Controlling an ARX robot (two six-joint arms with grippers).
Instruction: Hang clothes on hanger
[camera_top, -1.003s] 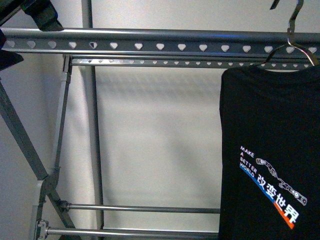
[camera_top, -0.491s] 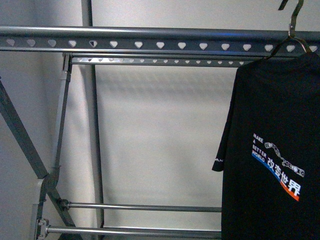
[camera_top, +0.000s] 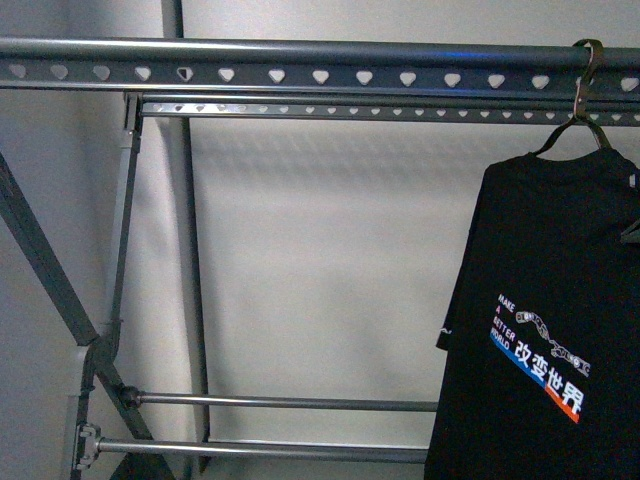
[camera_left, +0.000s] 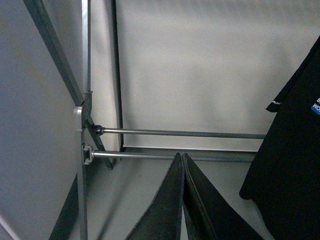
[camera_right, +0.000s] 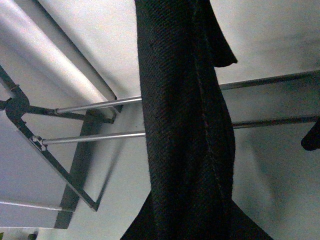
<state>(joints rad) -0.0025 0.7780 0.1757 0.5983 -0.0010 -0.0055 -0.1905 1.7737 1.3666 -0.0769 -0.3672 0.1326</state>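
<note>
Of our own body we can see part of the right gripper, in the right wrist view, and the left gripper (camera_left: 183, 162), in the left wrist view. Its two jaws are flat, matte black blades that taper to narrow tips, their edges catching a faint grey sheen. We can make out no cables, screws or markings on them.
</note>
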